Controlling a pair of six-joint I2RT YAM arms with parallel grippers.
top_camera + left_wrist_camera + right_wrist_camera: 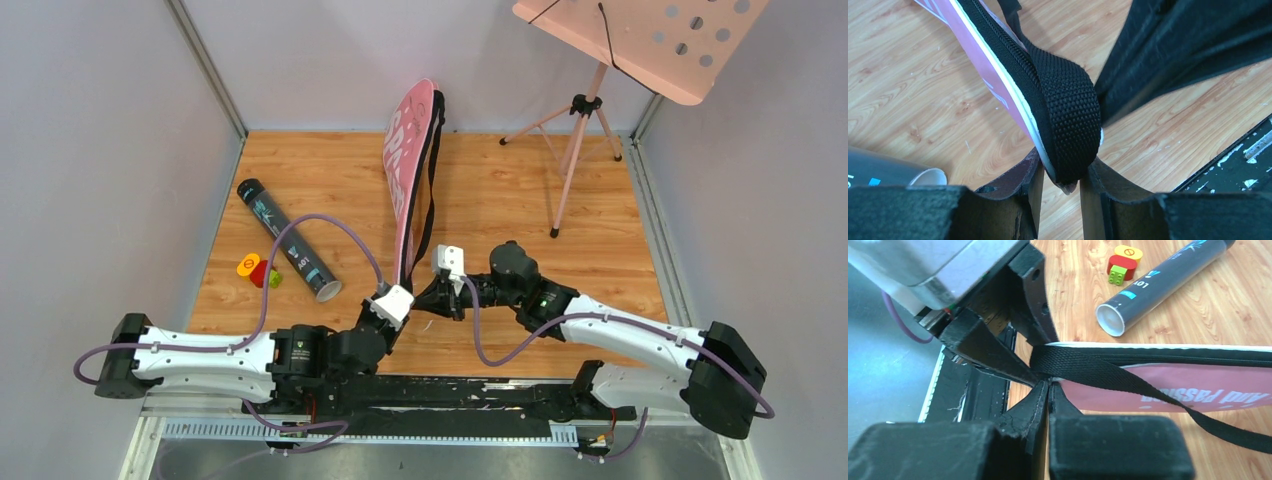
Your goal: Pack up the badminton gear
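On the wooden tabletop (500,200), near its middle, the pink racket bag (408,170) stood on edge. It was a long, flat teardrop shape, with its broad rounded end away from the arms and its narrow end down by them. The left gripper (1060,175) pinched that narrow end, one dark matte finger on each side. It clamped the bag's smooth pink panel, its white piping and the coarse black webbing strap (1068,115) that folded over the tip. A black zipper (998,50) with fine teeth ran along the bag's edge beside the piping.

The right gripper (1049,390) met the same end from the other side. Its rough-edged fingers were pressed flat together, their tips touching the strap (whether anything thin was caught between them could not be told). From there the strap trailed loose across the pink face, over white lettering that the right wrist camera saw upside down.

Left of the bag and well apart from it, the long black tube (288,240) lay on its side at a slant. It was a glossy cylinder with teal markings, its white-rimmed end pointing toward the arms. Just beside it sat a small toy (260,270) of yellow, red and green blocks. At the far right corner a pink music stand (640,40) stood on thin tripod legs, its flat desk pierced with round holes.
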